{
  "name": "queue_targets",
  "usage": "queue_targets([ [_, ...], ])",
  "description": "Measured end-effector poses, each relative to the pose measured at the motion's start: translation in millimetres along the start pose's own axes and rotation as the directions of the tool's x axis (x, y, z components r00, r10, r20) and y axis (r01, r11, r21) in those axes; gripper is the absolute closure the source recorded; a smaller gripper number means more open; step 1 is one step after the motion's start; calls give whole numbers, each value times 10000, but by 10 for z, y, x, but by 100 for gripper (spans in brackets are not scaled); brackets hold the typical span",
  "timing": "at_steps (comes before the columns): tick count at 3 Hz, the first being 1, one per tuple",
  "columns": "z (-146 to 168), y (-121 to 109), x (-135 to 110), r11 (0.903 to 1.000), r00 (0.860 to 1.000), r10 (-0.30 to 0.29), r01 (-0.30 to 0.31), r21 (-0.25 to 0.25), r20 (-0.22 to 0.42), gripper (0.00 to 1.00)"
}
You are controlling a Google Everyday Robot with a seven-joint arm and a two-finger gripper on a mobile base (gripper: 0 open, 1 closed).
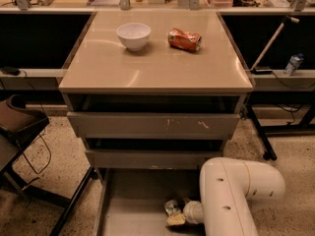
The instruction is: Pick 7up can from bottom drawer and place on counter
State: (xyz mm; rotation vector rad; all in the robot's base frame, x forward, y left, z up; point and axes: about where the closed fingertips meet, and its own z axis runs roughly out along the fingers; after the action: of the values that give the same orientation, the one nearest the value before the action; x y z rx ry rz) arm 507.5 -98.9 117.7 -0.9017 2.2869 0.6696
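The camera view looks down at a cabinet with three drawers. The bottom drawer (pixel 130 208) is pulled out far toward the camera, and its flat grey floor shows. The robot's fat white arm (pixel 236 193) comes in from the lower right and bends down into this drawer. The gripper (pixel 176 216) is at the end of the arm, low over the drawer floor and near the middle of the drawer. Right at its tip is a small pale, shiny thing that looks like the 7up can (pixel 172 208). It is inside the bottom drawer and touches the gripper or is just beside it. I cannot tell if the gripper is open or closed, or if it has hold of the can. Above the bottom drawer are two thinner drawers, the middle drawer (pixel 152 158) and the top drawer (pixel 152 125). Both are pulled out only a little bit, and the top one has small white scratches on its front. The counter (pixel 157 70) is the wide, shiny tan top of the cabinet. A white bowl (pixel 133 35) stands on it near the back, a bit to the left. An orange can (pixel 184 39) lies on its side just to the right of the bowl, and the two do not touch. A brown chair (pixel 19 122) stands on the speckled floor to the left of the cabinet.
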Motion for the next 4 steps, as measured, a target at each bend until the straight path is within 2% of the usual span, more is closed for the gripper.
queue_targets([
  [3, -1, 1, -2, 10000, 10000, 0, 0, -1, 0, 89],
  [4, -26, 9, -25, 10000, 10000, -1, 1, -1, 0, 100],
])
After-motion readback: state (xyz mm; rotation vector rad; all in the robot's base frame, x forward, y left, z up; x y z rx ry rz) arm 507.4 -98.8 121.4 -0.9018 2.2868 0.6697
